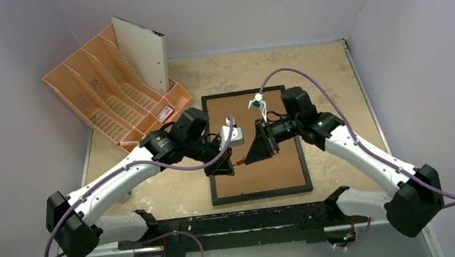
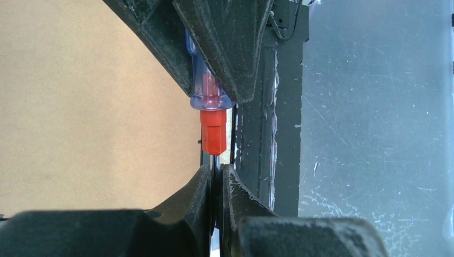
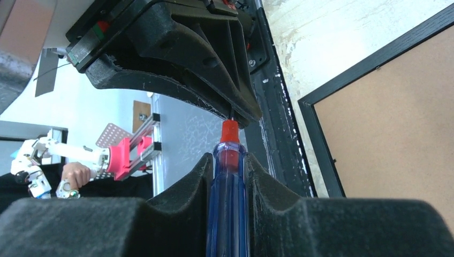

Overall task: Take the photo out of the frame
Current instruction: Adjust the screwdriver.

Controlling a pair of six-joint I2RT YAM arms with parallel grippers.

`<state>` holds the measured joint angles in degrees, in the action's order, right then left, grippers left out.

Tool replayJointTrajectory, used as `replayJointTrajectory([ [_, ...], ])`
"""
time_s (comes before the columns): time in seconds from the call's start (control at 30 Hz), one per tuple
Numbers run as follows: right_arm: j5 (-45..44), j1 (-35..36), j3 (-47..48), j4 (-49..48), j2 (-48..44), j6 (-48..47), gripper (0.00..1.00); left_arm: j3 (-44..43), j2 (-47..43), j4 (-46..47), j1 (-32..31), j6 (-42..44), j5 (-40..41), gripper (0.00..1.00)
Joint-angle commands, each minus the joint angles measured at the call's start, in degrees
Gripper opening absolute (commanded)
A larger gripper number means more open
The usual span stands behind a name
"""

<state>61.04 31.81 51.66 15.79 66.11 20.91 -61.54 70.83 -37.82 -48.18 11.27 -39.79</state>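
Black frame (image 1: pixel 265 194) back-up | right fingers (image 3: pixel 182 203) grip screwdriver (image 3: pixel 227 214) | left fingers (image 2: pixel 187 198) pinch its shaft

The left pincer (image 1: pixel 234 161) and right pincer (image 1: pixel 249 157) almost meet tip to tip over the large thin black rectangular frame (image 1: pixel 265 194). Both are clamped on one clear blue-handled screwdriver with a red collar (image 1: pixel 240 162), leaving a short gap between them. The left arm (image 1: pixel 121 179) bars the counter left of the frame, and the right arm (image 1: pixel 357 152) crosses its far right part. The frame's near strip lies bare. The sandy counter (image 1: pixel 329 78) is free behind the frame. The orange plastic file organiser (image 1: pixel 98 95), holding a white board (image 1: pixel 142 51), blocks the back-left corner.
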Motion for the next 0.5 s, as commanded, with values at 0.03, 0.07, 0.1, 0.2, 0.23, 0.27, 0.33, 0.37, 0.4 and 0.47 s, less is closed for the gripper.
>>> replayJointTrajectory([
  [0.03, -0.7, 0.5, -0.5, -3.0, -0.1, 2.3, 0.00, -2.2, 0.3, 4.8, -0.1, 0.2, 1.2, 0.05],
  [0.07, -1.9, 0.5, -0.7, -3.1, -0.1, 3.0, 0.00, -2.1, 0.2, 5.2, -0.1, -0.6, 2.6, 0.15],
  [0.1, -4.3, 0.4, -0.8, -3.1, -0.1, 3.9, 0.00, -1.6, -0.1, 5.7, 0.0, -1.1, 4.4, 0.29],
  [0.2, -9.4, 0.1, -1.4, -2.7, 1.1, 5.3, 0.00, 1.8, -3.1, 11.1, 2.0, -5.6, 10.8, 0.66],
  [0.23, -10.4, -0.2, -1.3, -2.2, 1.9, 5.4, 0.00, 3.4, -4.6, 13.2, 3.5, -7.6, 13.2, 0.77],
  [0.27, -11.0, -0.6, -1.2, -1.8, 2.7, 5.3, 0.00, 5.0, -6.5, 15.2, 5.7, -9.4, 14.9, 0.81],
  [0.33, -12.3, -1.1, -0.8, -1.6, 4.2, 5.2, 0.00, 8.3, -9.1, 18.4, 10.4, -13.7, 16.6, 0.84],
  [0.37, -13.6, -1.2, -0.5, -1.4, 4.8, 5.0, 0.00, 9.9, -10.1, 19.4, 12.1, -15.8, 18.9, 0.84],
  [0.4, -14.9, -1.2, -0.1, -1.0, 5.3, 4.6, 0.00, 11.4, -10.8, 19.9, 13.1, -17.8, 21.8, 0.84],
  [0.47, -16.4, -1.3, 0.5, -1.1, 6.5, 4.2, 0.00, 13.7, -10.4, 19.5, 13.7, -21.0, 26.4, 0.86],
])
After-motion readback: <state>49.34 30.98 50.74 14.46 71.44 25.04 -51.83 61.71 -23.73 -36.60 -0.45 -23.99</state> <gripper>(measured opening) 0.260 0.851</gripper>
